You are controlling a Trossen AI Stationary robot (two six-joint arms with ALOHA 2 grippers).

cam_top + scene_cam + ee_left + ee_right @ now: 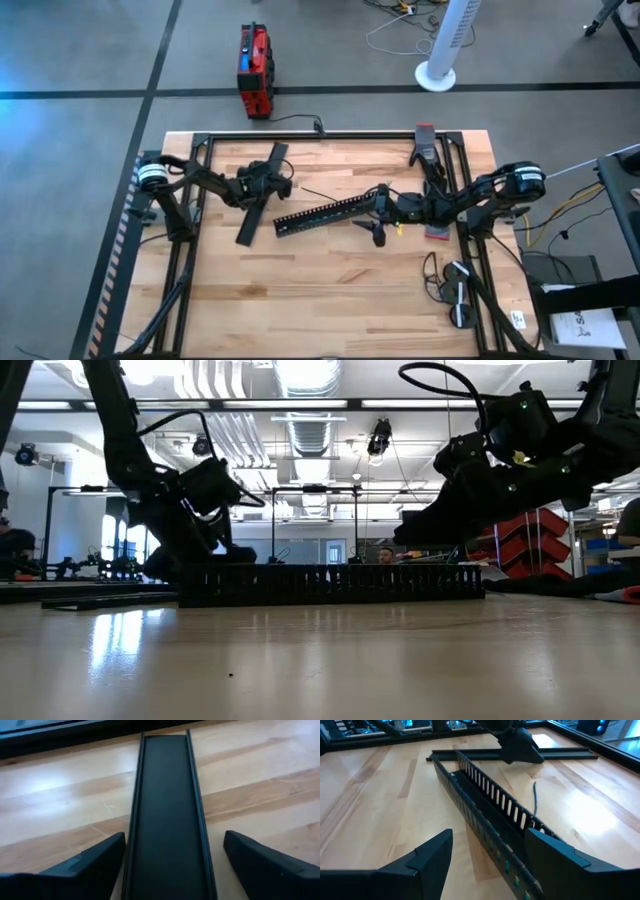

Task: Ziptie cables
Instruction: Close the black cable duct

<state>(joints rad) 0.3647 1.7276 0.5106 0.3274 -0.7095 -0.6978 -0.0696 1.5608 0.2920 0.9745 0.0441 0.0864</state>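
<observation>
Cables not yet gathered: left gripper (172,865) spread, empty, astride flat black cover strip (167,805); right gripper (487,865) spread, empty, at slotted black plastic cable duct (485,802); wires in duct (512,870) next.

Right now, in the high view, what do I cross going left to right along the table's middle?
Left claw over the flat black cover strip → slotted black cable duct → right claw at the duct's right end → red-and-grey tool.

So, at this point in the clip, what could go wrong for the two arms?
The right gripper is open astride one end of the slotted black duct, where the cables lie; closing could pinch them or tip the duct. The left gripper is open over the flat black cover strip, whose low profile could make the fingers slip. The thin loose wire beside the duct might snag.
</observation>
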